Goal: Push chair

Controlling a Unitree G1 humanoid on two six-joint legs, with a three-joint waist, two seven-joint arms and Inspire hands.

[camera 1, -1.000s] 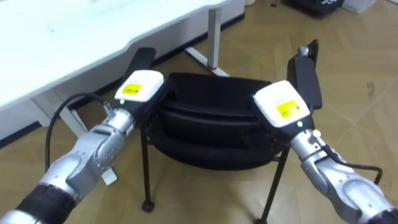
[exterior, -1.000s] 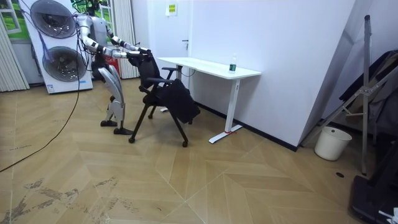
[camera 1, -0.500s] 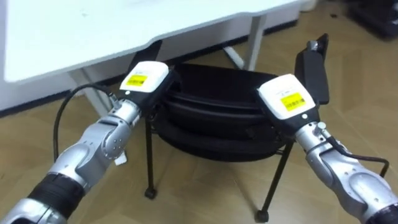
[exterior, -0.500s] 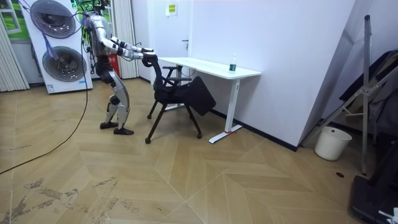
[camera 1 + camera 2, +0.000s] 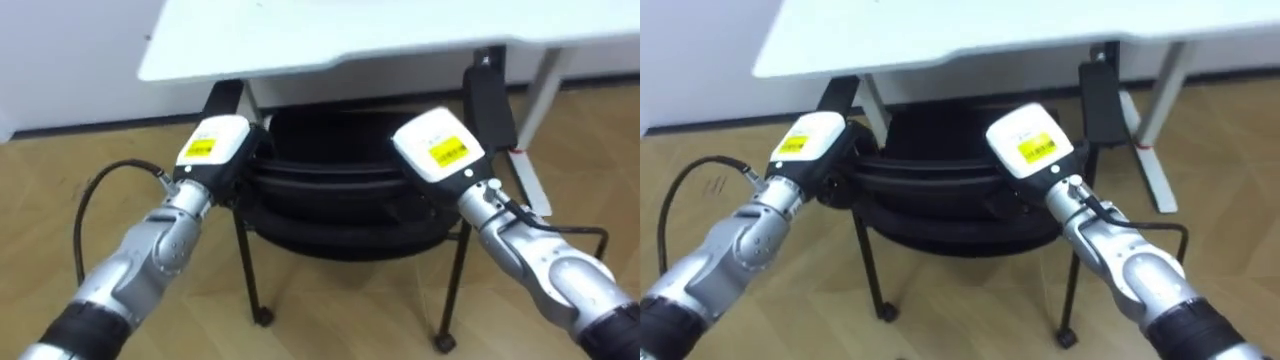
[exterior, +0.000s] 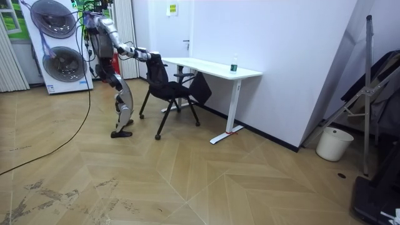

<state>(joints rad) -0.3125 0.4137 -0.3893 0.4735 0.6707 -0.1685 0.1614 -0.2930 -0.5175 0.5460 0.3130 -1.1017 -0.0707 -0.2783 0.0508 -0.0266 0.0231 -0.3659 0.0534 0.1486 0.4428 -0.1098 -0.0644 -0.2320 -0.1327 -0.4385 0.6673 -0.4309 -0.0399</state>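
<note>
- Left hand (image 5: 214, 150): set against the left end of the chair (image 5: 340, 205) backrest's top edge, back of the hand facing up. Whether it is spread or clasped round the edge cannot be told; its front is hidden by the backrest.
- Right hand (image 5: 436, 150): set against the right end of the same top edge, level with the left hand. Its hold likewise cannot be told.
- Chair: black, with thin dark legs on castors, standing upright on the wooden floor (image 5: 330, 320). The backrest faces the robot. Two black armrests rise at either side, their tips reaching the desk's near edge.
- Position: the seat is partly under the near edge of the white desk (image 5: 330, 40). A white desk leg (image 5: 536, 88) stands just to the chair's right.
- Room view: the robot stands on the room view's left of the chair (image 6: 170, 87), both arms stretched to the backrest. A small bottle (image 6: 234, 64) stands towards the desk's (image 6: 206, 65) far end.
</note>
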